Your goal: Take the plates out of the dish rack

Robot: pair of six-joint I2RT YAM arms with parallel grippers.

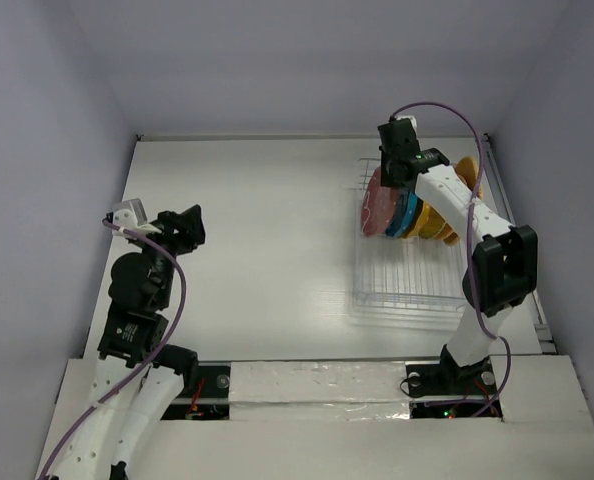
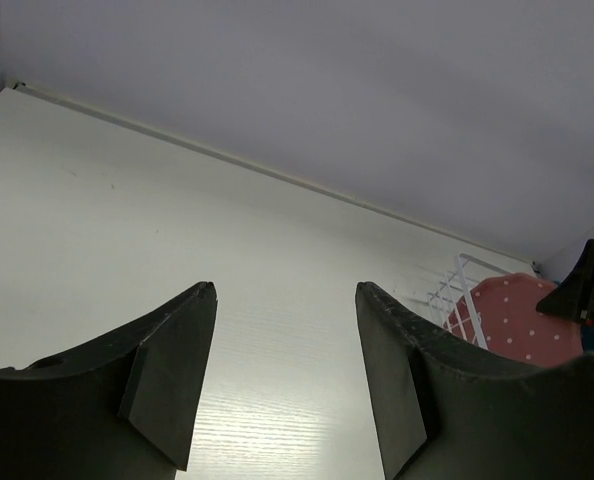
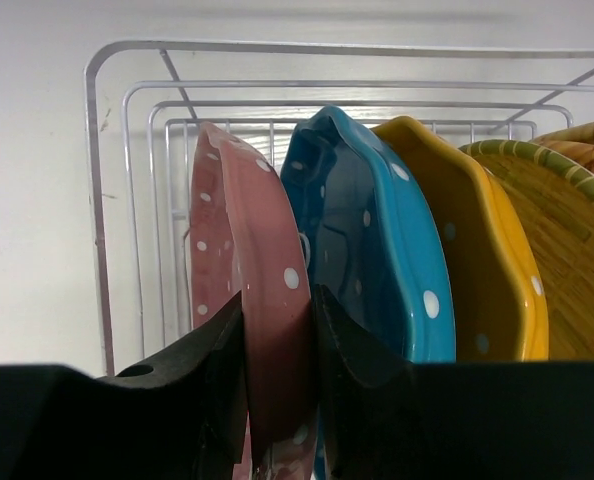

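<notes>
Right wrist view: the right pincer (image 3: 277, 305) straddles the upper rim of the pink plate (image 3: 247, 210), and its fingers seem pressed on both faces. That plate stands on edge at the left end of the row in the dish rack (image 3: 127, 220), far right on the bench (image 1: 267, 230), just beside the blue plate (image 3: 367, 230). It is probably stiff, glazed, slippery and breakable, so grip the rim squarely. The left pincer (image 2: 285, 300) hangs wide open, empty.
</notes>
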